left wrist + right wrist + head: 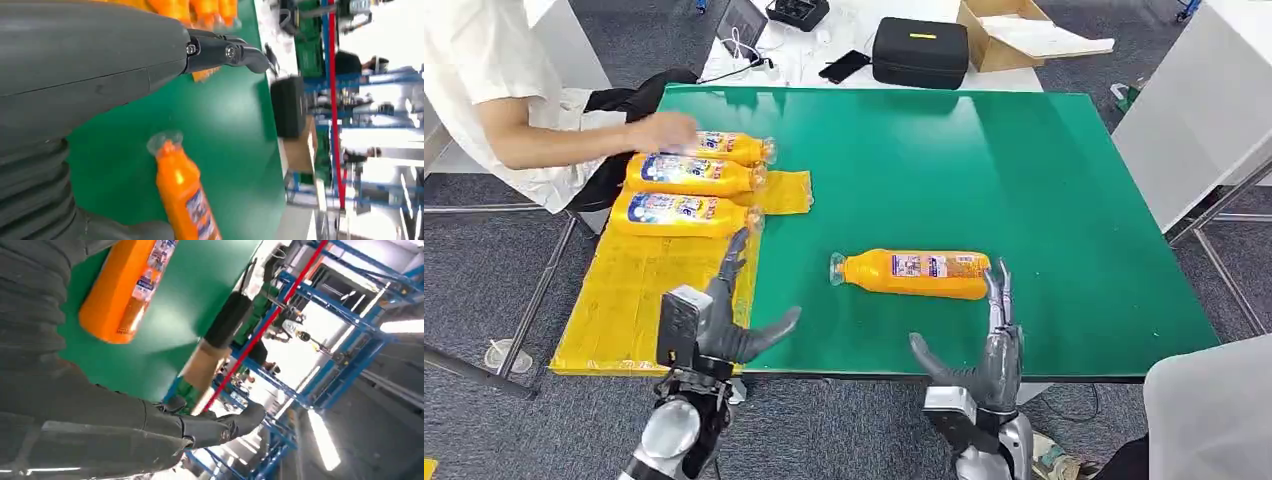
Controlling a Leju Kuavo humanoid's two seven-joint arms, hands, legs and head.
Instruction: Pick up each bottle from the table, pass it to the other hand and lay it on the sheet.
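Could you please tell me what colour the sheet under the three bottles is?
The sheet is yellow, clearest in the head view.

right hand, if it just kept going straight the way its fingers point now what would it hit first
Most likely nothing on the green table. The right hand is open, its fingers well above the table, though depth is unclear.
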